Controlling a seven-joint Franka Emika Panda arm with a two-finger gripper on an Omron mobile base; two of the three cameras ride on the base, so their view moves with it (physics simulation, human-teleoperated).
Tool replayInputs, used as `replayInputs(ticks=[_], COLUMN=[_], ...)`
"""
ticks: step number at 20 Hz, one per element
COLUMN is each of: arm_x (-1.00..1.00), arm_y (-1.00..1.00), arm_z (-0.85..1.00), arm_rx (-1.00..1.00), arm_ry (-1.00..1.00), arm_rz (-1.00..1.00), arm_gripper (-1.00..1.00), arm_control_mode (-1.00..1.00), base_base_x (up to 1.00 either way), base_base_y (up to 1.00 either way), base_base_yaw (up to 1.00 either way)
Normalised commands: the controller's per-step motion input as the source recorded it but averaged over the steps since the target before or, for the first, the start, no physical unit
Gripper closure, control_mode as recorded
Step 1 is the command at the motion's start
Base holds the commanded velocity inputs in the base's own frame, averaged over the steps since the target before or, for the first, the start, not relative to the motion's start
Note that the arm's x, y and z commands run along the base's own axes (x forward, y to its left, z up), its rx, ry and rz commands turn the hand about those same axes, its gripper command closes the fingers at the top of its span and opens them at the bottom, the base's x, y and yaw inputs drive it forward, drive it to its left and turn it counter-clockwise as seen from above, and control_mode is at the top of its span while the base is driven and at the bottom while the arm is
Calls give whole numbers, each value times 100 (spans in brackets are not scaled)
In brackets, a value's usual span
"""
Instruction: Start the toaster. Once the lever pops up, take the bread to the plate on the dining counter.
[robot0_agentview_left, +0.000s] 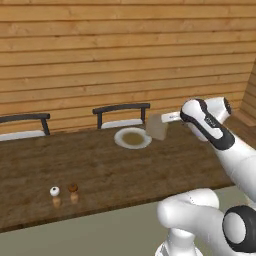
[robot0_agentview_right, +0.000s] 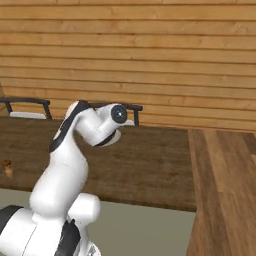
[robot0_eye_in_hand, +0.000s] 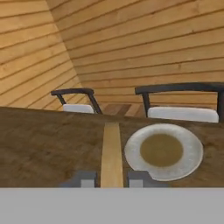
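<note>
My gripper (robot0_eye_in_hand: 112, 180) is shut on the bread (robot0_eye_in_hand: 112, 151), a light tan slice seen edge-on between the two dark fingertips (robot0_eye_in_hand: 84, 179). In the left base view the bread (robot0_agentview_left: 157, 127) hangs upright in the gripper (robot0_agentview_left: 164, 122), just off the right rim of the plate (robot0_agentview_left: 120, 140). The plate (robot0_eye_in_hand: 131, 151) is round and pale with a darker centre, lies bare on the dining counter (robot0_agentview_left: 95, 165), and sits just right of the slice in the hand view. In the right base view my own arm hides the hand. The toaster and its lever are out of view.
Two small shakers (robot0_agentview_left: 54, 192) (robot0_agentview_left: 73, 188) stand near the counter's front left. Two dark-framed chairs (robot0_agentview_left: 121, 115) (robot0_agentview_left: 24, 126) stand behind the counter against the wooden plank wall. The counter (robot0_agentview_right: 150, 160) ends at the right, where wooden floor (robot0_agentview_right: 225, 190) begins.
</note>
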Motion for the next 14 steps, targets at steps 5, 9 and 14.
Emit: replayInputs(ticks=[5,9,14], arm_x=[83,71,43], arm_y=[23,15,0], arm_z=[-20,-49,-55], arm_rx=[16,9,5], arm_ry=[20,15,3], arm_rz=[13,9,6], arm_gripper=[100,100,100], arm_control_mode=[-100,-100,-100], base_base_x=[0,0,0], base_base_y=[0,0,0], base_base_yaw=[0,0,0])
